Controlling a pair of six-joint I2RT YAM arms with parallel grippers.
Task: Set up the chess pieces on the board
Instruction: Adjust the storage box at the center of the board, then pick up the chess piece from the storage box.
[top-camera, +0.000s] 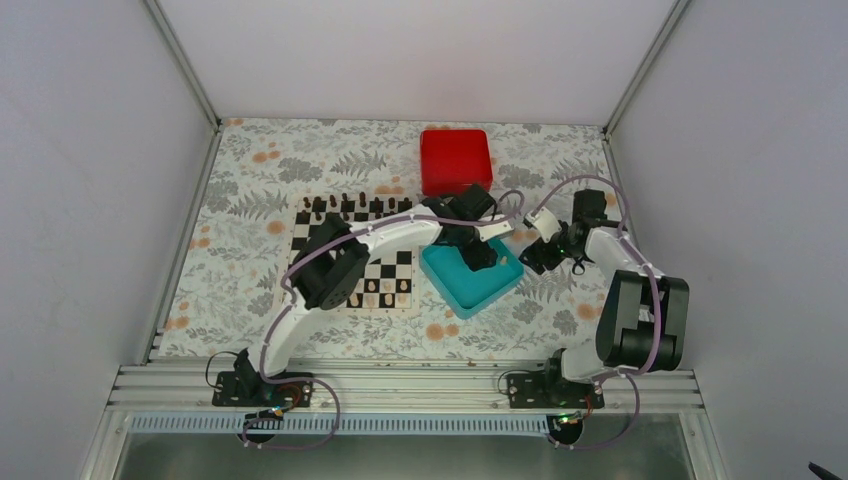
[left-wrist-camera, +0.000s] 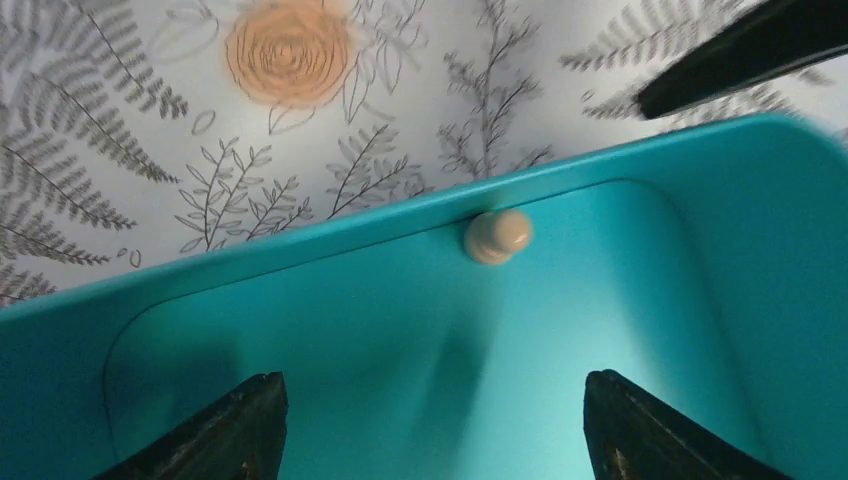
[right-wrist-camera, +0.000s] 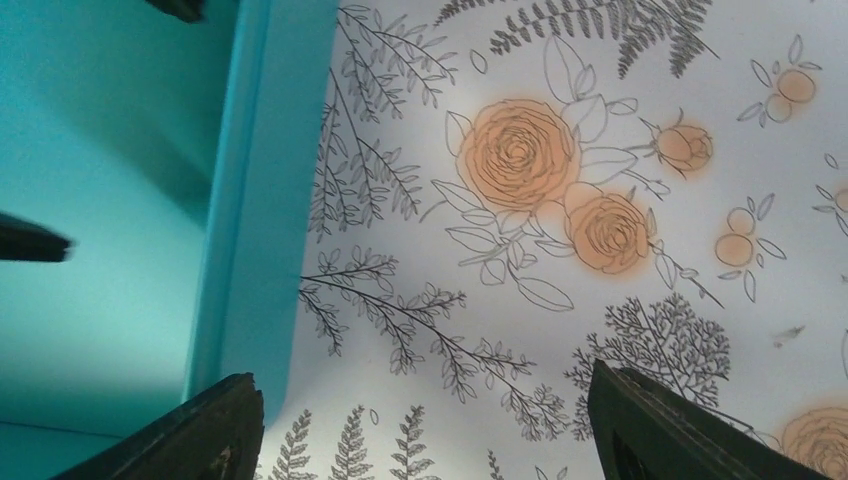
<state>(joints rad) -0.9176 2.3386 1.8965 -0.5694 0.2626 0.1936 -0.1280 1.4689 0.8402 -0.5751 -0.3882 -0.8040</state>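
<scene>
the teal tray (left-wrist-camera: 300, 300) holds one cream piece (left-wrist-camera: 497, 236), touching its wall. the left hand (left-wrist-camera: 432, 385) is over this tray, wide open, holding nothing. the right hand (right-wrist-camera: 420, 378) is over the bench (right-wrist-camera: 700, 300) just beside the tray, wide open too, empty. the board (top-camera: 390, 262) lies left of the tray.

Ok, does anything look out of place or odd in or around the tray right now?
Only one thing: a lone pale chess piece sits pressed against the far wall of the teal tray. I cannot tell if it is upright or tipped. The left pincer hangs open and empty above the tray. Nothing looks spilled or damaged.
</scene>
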